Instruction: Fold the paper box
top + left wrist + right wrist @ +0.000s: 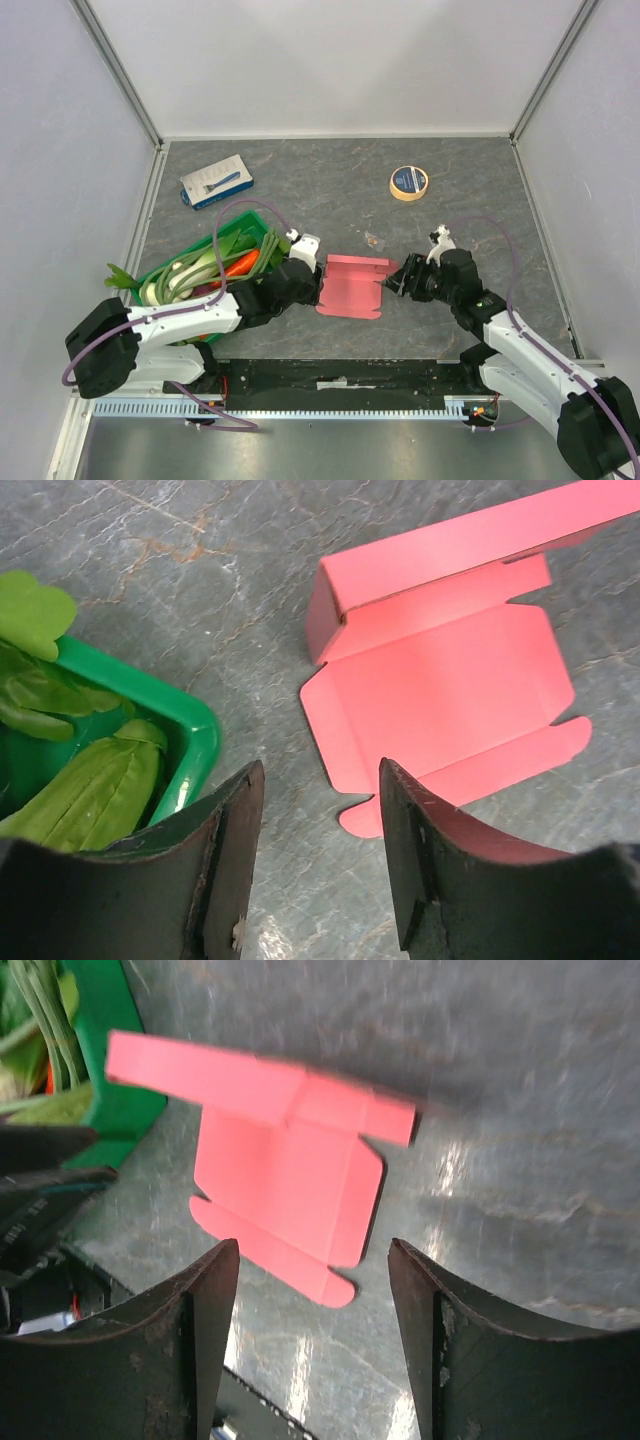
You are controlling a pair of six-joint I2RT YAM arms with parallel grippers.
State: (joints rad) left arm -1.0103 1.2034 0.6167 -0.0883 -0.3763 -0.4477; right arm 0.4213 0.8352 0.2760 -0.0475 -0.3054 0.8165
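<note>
- Between the two grippers, near the front middle of the grey table (300, 180), lies the paper box (352, 287): a pink-salmon card cut-out, mostly flat.
- Box condition: the main panel is flat on the table, with small tabs showing at the ends. In the left wrist view, one long panel along an edge is folded up off the table. The opposite long flap is flat.
- Left gripper (318, 283): sits at the box's left edge, jaws parted and nothing clamped. The left wrist view shows bare table in the gap. One of its fingers (415, 860) overlaps the nearest box tab in the picture; cannot tell if it touches.
- Right gripper (397, 280): sits just beside the box's right edge, jaws spread, released. In the right wrist view the box is beyond the fingertips (212, 1330), not between them. That view is blurred.
- Green crate (150, 272): directly left of the box, close but apart from it. Holds vegetables (205, 265) (green leaves, pale stalks, something orange). The left arm reaches over its near side.
- Blue-and-white package (216, 181): far left of the table, well apart from the box.
- Tape roll (409, 183): far right of centre, flat on the table, well apart from the box.
</note>
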